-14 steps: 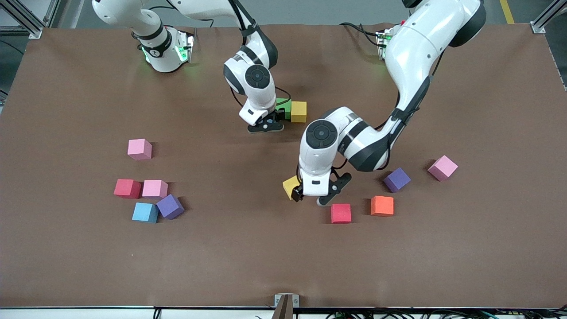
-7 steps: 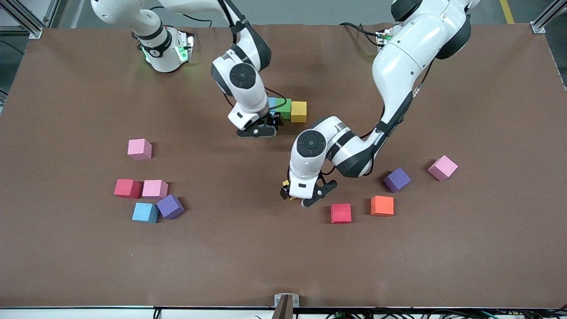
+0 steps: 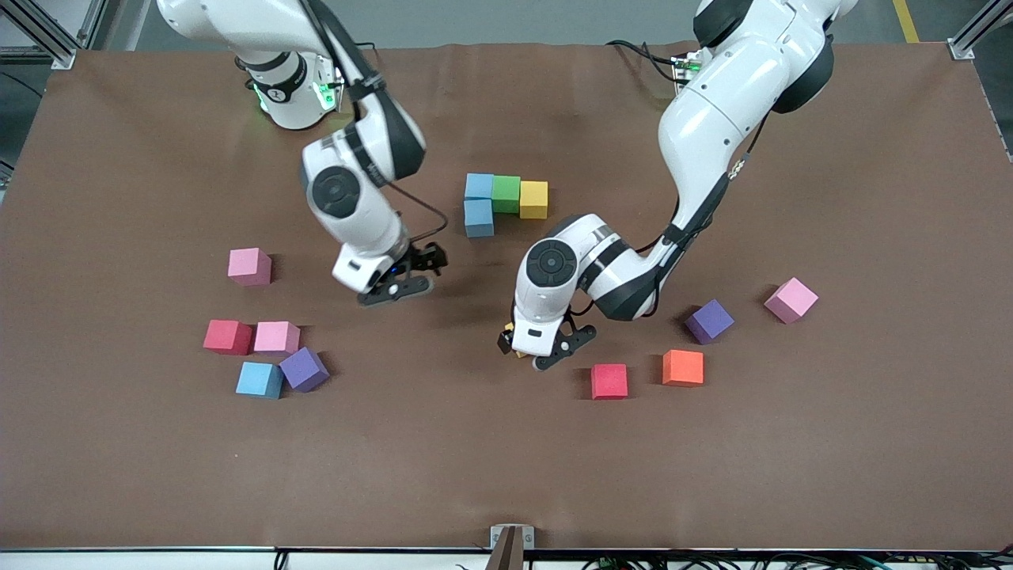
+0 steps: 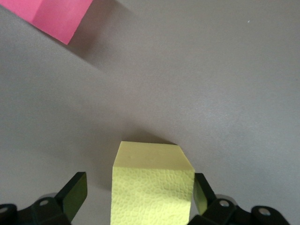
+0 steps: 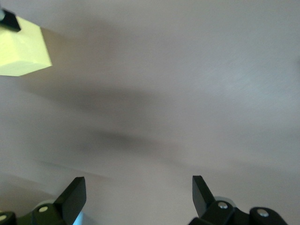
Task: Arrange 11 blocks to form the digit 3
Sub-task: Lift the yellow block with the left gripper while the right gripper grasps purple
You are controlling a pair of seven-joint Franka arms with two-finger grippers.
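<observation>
Your digit 3 (image 3: 497,199) is only a start: four matte foam cubes touching in an L near the middle of the table, toward the robots' bases. A blue cube (image 3: 479,186), a green cube (image 3: 506,193) and a yellow cube (image 3: 534,199) form one bar, and a second blue cube (image 3: 479,218) sits against the first blue one, nearer the front camera.

Look at the left gripper (image 3: 529,350), low over the table closer to the camera than that L. A yellow block (image 4: 152,185) sits between its fingers (image 4: 75,194); in the left wrist view one finger lies against the block's side and the other stands a little off it, so it is not clamped yet. The block's pebbled face points at the wrist camera. In the front view only a sliver of it shows under the hand.

Beside that gripper, toward the left arm's end, lie a red block (image 3: 608,381), an orange block (image 3: 683,367), a purple block (image 3: 709,321) turned askew, and a pink block (image 3: 791,299), also askew.

The right gripper (image 3: 400,279) hangs over bare table between the L and the other cluster, its fingers spread wide with nothing between them.

Toward the right arm's end you have a lone pink cube (image 3: 249,266), then a red cube (image 3: 227,336) touching another pink one (image 3: 276,337), with a blue cube (image 3: 259,379) and a tilted purple cube (image 3: 304,369) just nearer the camera.
</observation>
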